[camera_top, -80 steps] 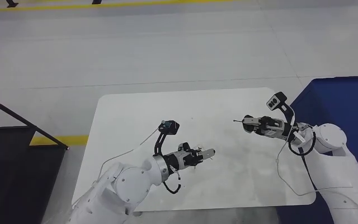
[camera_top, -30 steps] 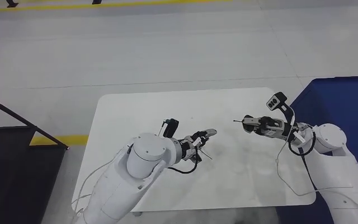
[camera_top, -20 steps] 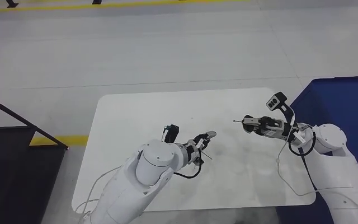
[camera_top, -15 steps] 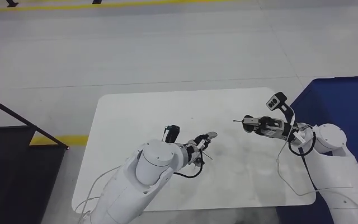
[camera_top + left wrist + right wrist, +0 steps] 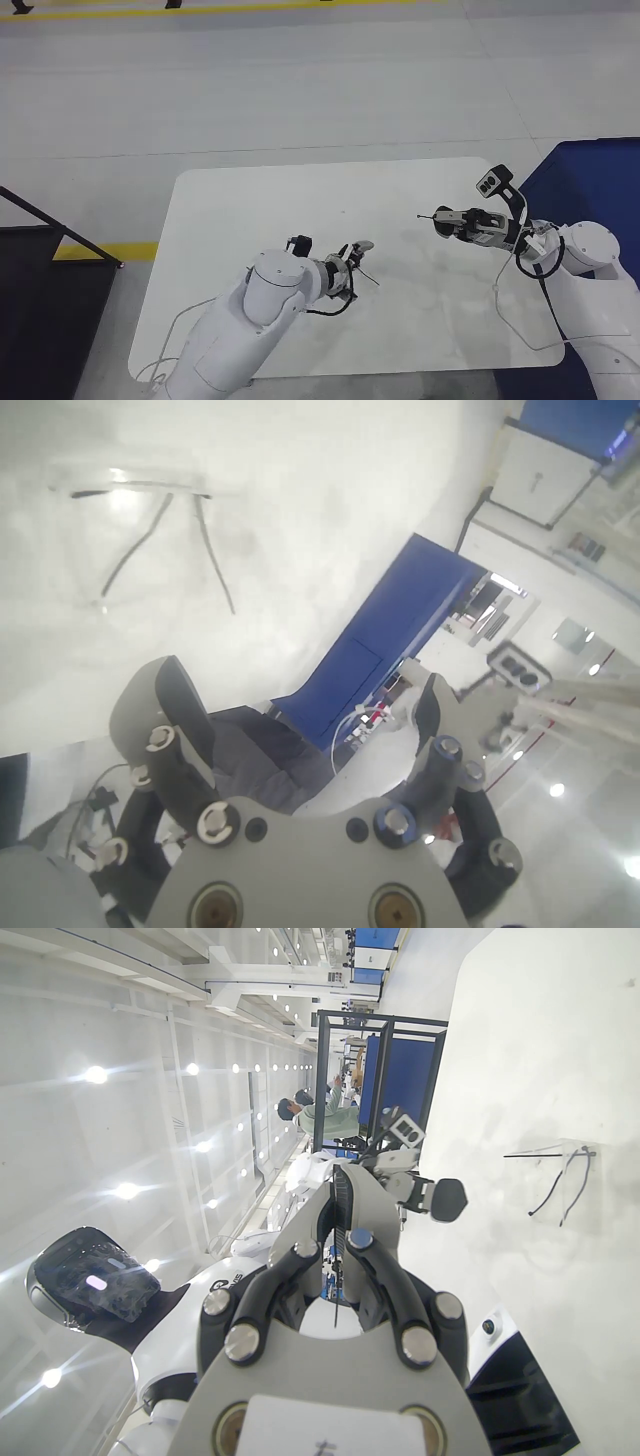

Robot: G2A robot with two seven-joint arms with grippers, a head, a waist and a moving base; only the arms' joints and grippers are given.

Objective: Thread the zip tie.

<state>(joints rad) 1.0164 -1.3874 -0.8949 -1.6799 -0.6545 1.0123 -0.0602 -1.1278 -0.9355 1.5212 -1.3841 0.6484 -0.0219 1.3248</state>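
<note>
Your white table (image 5: 250, 210) takes up the middle of the scene, with a blue panel (image 5: 590, 180) at its right edge.

Your left arm comes in from the near-left. Its left gripper (image 5: 357, 247) sits over the near-middle of the table, and in its own wrist view the left gripper (image 5: 300, 680) has its fingers (image 5: 170, 700) spread wide with nothing between them.

Your right arm comes in from the right, and the right gripper (image 5: 442, 218) is held over the right part of the table, well apart from the left one. In its wrist view the right gripper (image 5: 341, 1178) is pressed together, pinching a black zip tie (image 5: 339, 1208) edge-on. The ribbed strap runs back between the fingers, and in the top view the tie's head end (image 5: 427, 215) points left toward the other arm.

Three loose zip ties (image 5: 212, 550) lie on the table near the left gripper, one straight and two curved. They appear to be under a clear plastic sheet (image 5: 580, 1148).
</note>
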